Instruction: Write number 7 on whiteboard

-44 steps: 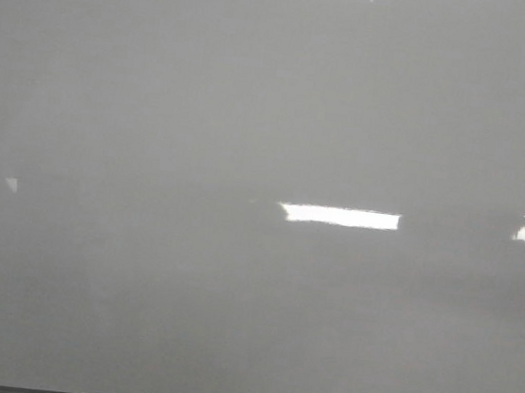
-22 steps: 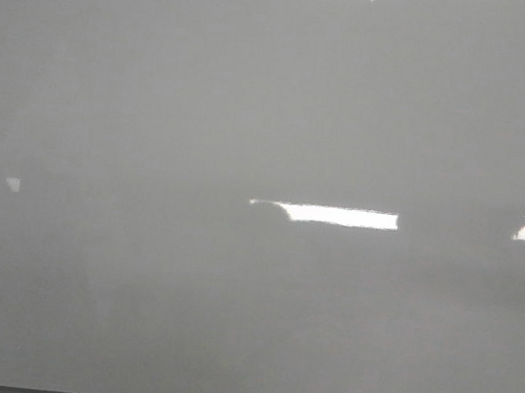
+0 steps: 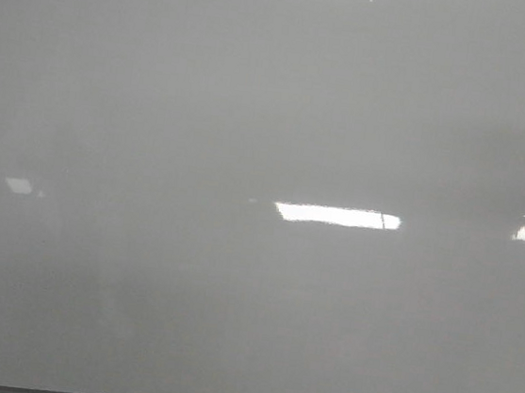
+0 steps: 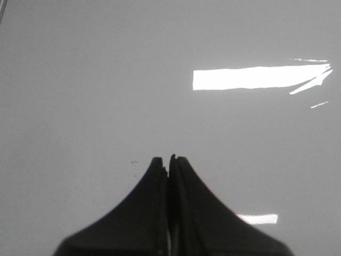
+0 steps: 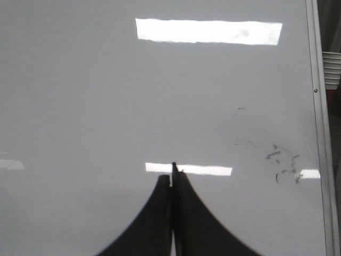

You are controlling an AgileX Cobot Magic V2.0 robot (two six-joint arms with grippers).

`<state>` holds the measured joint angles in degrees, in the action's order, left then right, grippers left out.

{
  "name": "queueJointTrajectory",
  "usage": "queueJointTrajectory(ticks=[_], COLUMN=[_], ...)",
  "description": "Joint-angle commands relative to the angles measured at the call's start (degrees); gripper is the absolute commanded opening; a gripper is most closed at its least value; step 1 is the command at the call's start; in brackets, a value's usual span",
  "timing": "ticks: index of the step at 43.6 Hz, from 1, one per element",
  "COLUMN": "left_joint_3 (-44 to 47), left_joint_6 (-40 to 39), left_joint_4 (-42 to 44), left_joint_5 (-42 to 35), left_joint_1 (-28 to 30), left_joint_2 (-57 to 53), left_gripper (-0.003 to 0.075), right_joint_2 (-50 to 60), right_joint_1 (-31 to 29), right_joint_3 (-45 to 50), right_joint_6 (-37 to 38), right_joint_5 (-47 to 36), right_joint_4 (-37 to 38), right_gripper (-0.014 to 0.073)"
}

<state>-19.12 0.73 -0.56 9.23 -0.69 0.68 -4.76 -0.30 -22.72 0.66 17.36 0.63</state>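
Right wrist view: faint dark smudges (image 5: pixel 282 162) on whiteboard (image 5: pixel 106 96) near frame strip (image 5: pixel 318 117).

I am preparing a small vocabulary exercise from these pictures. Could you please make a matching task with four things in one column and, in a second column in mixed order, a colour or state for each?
Column 1
1. left claw
2. frame
3. smudges
4. reflection

Column 2
A. bright white
B. thin grey strip
C. shut
D. dark scattered specks

Pairs: 1-C; 2-B; 3-D; 4-A
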Motion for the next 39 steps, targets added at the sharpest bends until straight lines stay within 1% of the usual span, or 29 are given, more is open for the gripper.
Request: queueJointTrajectory(ticks=[1,9,13,16,24,35,39], left_joint_3=[-6.9,-14.7,-17.2,-17.5,-17.3,-17.3,-17.3], left_joint_6=[-0.7,-0.7,-0.7,-0.7,-0.7,-0.7,-0.7], left_joint_4=[-0.1,-0.3,-0.3,-0.3,-0.3,-0.4,-0.4], left_joint_5=[0.5,6.7,10.2,11.8,13.5,13.4,13.1], left_joint_1=[-0.1,-0.1,-0.1,-0.1,-0.1,-0.1,-0.1], left_joint_2=[4.4,12.8,17.3,20.1,26.3,32.4,34.1], left_gripper=[-0.002,-0.0021,-0.002,-0.002,-0.0021,-0.002,-0.0021], right_joint_2=[-6.1,-15.5,-19.2,-21.5,-26.2,-31.3,-32.6], right_joint_1=[-0.4,-0.4,-0.4,-0.4,-0.4,-0.4,-0.4], right_joint_3=[-7.2,-15.0,-16.9,-17.0,-16.8,-16.8,-16.8], right_joint_6=[-0.2,-0.2,-0.2,-0.2,-0.2,-0.2,-1.5], right_joint_5=[0.5,7.2,9.2,8.9,9.8,10.6,11.8], right_joint_4=[0.0,-0.3,-0.3,-0.3,-0.3,-0.3,-0.3], right_gripper=[-0.0067,-0.0067,-0.0067,-0.0067,-0.0067,-0.0067,-0.0067])
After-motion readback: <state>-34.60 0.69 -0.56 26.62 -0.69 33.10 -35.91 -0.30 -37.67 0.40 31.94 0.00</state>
